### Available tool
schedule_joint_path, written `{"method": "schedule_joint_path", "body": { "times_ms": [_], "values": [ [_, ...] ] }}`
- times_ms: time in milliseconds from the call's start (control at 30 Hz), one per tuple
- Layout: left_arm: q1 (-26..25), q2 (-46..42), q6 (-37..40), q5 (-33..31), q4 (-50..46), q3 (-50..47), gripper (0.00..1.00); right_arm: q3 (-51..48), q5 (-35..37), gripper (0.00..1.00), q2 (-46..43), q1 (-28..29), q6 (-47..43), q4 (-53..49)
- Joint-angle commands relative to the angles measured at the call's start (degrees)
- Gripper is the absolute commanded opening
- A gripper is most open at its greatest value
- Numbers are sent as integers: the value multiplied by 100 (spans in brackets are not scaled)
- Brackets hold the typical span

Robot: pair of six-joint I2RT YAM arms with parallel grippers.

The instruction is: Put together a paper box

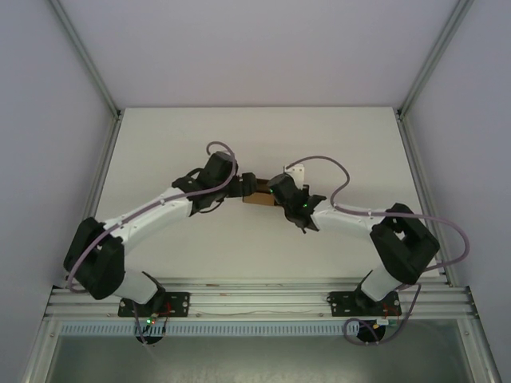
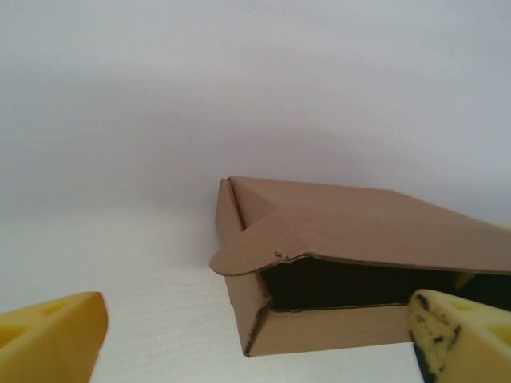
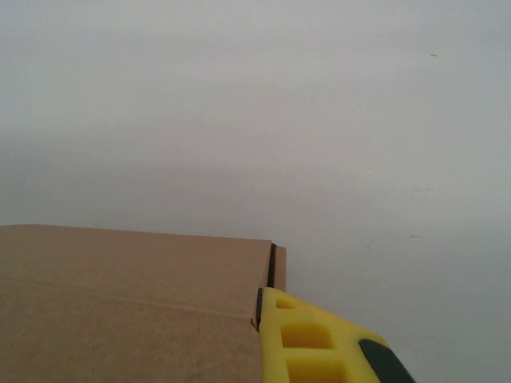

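The left claw (image 2: 257, 331) stands wide open, facing the paper box (image 2: 359, 231). One finger (image 3: 307, 339) of the right claw (image 1: 274, 193) touches the box's corner; the claw grips it.

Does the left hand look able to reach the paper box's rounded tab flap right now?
Probably yes: the left hand is open and the rounded tab flap juts toward it, with nothing visible in between.

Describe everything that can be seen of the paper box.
The paper box is brown cardboard, shallow and rectangular, half closed: its lid lies tilted, a rounded tab sticks out at one corner, with a dark gap below. It is held above the white table between the arms. One yellow finger of the right gripper stands against its corner; the left gripper, open, faces its open side.
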Motion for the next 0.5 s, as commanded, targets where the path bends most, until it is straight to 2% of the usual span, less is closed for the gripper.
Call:
{"method": "schedule_joint_path", "body": {
  "times_ms": [0, 100, 200, 300, 367, 467],
  "values": [
    [127, -206, -407, -187, -542, 225, 100, -231, 67, 4, -140, 65, -471, 325],
    [494, -105, -623, 314, -401, 312, 100, -486, -57, 4, -211, 90, -636, 675],
    [817, 299, -626, 921, -140, 412, 100, -786, -202, 9, -225, 126, -860, 1124],
    [930, 768, -527, 1617, 45, 643, 100, -962, -123, 14, -196, 247, -1216, 1369],
    [926, 1017, -455, 1782, 66, 742, 100, -1061, -5, 16, -212, 346, -1314, 1506],
    [928, 1250, -507, 1912, 240, 636, 91, -1092, 53, 16, -214, 369, -1120, 1487]
  ]
}}
